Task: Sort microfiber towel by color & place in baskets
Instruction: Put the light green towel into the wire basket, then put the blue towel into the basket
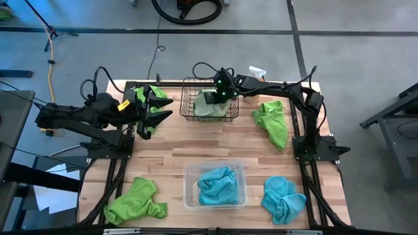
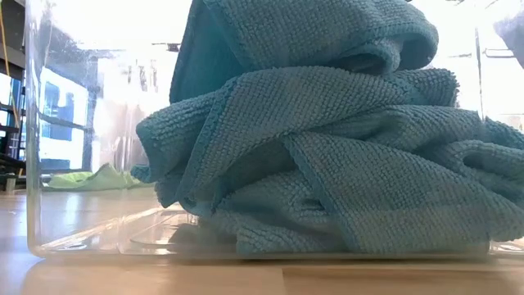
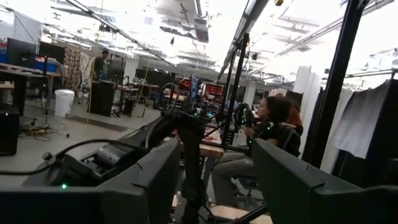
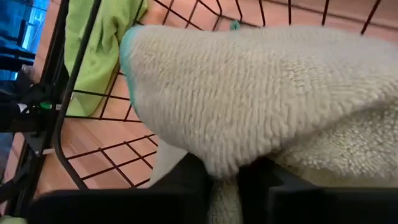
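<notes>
Turquoise towels (image 2: 327, 156) heaped in the clear plastic tub (image 2: 33, 164) fill the low view, the tub wall rising at the frame's left edge and a lime green towel (image 2: 94, 178) lying on the wooden table (image 2: 82, 217) beyond it at lower left.

From overhead, the tub (image 1: 189, 171) sits at lower centre of the table (image 1: 196, 147), with a loose turquoise towel (image 1: 283, 197) just to its right and a crumpled lime green towel (image 1: 134, 201) at lower left. Another lime green towel (image 1: 273, 121) lies at right of centre, beside the right arm's base.

At upper centre, the black wire basket (image 1: 188, 98) holds the pale sage green towel (image 1: 209, 109). The right gripper (image 1: 215, 98) reaches into the basket from the right; its wrist view shows the sage towel (image 4: 261, 99) bunched against the two dark fingers (image 4: 186, 180) with a fold pinched between them, the jaws nearly closed on the cloth, and the basket's wire floor (image 4: 112, 162) over the wood beneath.

At upper left, the left gripper (image 1: 163, 109) hovers beside the basket with its jaws spread and empty, a lime green towel (image 1: 151, 93) behind it. Its wrist view looks out between the wide-set fingers (image 3: 155, 180) into the workshop, where a seated person (image 3: 273, 134) shows in the distance.

An orange spray bottle (image 1: 257, 72) rests at the table's far edge.
</notes>
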Robot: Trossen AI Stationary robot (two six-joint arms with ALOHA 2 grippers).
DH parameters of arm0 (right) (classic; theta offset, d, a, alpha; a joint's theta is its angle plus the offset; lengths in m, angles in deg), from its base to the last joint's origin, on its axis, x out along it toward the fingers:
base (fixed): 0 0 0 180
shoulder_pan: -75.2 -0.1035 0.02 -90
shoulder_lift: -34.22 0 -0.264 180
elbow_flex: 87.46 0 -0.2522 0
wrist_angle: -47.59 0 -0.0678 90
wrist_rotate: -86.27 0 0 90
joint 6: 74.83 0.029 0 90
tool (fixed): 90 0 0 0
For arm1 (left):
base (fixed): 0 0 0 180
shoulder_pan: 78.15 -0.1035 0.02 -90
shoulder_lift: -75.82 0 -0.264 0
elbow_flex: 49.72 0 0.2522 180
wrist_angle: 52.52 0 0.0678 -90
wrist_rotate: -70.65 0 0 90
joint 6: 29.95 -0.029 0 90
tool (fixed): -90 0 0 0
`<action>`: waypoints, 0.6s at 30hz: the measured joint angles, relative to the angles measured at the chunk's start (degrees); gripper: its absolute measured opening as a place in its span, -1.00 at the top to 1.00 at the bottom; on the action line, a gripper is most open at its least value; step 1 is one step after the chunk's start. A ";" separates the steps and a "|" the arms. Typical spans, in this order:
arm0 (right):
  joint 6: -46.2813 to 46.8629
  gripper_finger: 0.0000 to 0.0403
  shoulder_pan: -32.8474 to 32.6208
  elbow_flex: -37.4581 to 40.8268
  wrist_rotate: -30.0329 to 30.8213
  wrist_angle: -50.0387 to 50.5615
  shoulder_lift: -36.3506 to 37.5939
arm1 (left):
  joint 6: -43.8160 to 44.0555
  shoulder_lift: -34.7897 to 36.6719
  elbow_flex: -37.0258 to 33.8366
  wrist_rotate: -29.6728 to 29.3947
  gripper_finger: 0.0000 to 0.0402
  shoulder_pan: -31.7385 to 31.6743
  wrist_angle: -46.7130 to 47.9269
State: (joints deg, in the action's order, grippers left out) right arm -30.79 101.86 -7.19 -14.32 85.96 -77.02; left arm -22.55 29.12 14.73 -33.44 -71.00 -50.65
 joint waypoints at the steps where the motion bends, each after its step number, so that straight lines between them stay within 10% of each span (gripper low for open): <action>1: -1.08 0.60 0.00 -0.24 -0.01 0.07 0.00 | 0.00 0.00 0.00 0.00 0.06 -0.01 0.30; 8: -5.11 0.09 0.42 -6.03 0.98 8.97 0.00 | 0.00 0.00 0.00 0.00 0.06 0.00 0.37; 18: -19.46 0.01 0.33 -20.11 1.78 22.73 0.11 | -0.02 0.00 0.00 0.00 0.06 0.00 0.36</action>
State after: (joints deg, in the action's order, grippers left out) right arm -50.26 102.19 -27.29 -12.55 108.70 -76.90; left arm -22.57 29.12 14.73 -33.44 -71.00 -50.29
